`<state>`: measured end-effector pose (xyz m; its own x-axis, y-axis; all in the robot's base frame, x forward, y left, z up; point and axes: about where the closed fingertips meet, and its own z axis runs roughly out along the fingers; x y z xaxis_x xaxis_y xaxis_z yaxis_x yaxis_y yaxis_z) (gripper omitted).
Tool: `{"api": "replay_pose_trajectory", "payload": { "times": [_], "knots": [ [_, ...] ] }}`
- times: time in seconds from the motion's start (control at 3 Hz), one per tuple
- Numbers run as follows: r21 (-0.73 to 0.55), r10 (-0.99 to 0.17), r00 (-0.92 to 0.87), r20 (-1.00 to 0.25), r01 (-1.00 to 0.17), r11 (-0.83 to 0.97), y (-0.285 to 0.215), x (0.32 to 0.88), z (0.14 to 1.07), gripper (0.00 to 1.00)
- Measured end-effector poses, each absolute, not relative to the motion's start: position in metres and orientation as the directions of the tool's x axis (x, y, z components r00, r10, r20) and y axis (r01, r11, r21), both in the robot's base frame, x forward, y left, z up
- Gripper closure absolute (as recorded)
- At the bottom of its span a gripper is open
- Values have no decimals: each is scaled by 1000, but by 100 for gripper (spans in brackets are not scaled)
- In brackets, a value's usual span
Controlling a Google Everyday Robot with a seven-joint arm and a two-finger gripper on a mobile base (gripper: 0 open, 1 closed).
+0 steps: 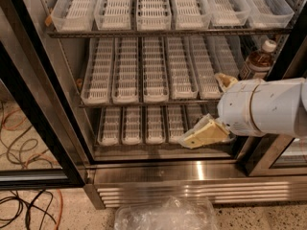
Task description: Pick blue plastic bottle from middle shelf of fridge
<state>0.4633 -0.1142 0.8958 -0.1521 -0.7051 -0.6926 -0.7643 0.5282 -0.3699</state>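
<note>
The fridge [192, 174] stands open, with a white interior and a steel base. The middle shelf [144, 103] is a wire rack with long clear ribbed trays. The blue plastic bottle [258, 61], with dark liquid and a white cap, stands upright at the shelf's far right, partly hidden by the door frame and my arm. My gripper [201, 109] is in front of the right part of the shelves, left of and below the bottle, apart from it. It is open and empty, with one beige finger [204, 134] low and the other [224, 80] higher.
An upper rack of trays [168, 8] and a lower rack of shorter trays [144, 124] sit above and below. A black door frame [33, 109] runs down the left. Cables [19, 210] and a clear plastic bag [165, 214] lie on the floor.
</note>
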Motion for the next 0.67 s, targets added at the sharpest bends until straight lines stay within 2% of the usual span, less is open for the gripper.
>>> {"api": "replay_pose_trajectory", "payload": {
  "times": [0.33, 0.67],
  "knots": [
    [-339, -665, -183, -724, -746, 574, -103, 459, 886, 0],
    [-273, -569, -249, -783, -685, 676, -76, 451, 874, 0]
  ]
}}
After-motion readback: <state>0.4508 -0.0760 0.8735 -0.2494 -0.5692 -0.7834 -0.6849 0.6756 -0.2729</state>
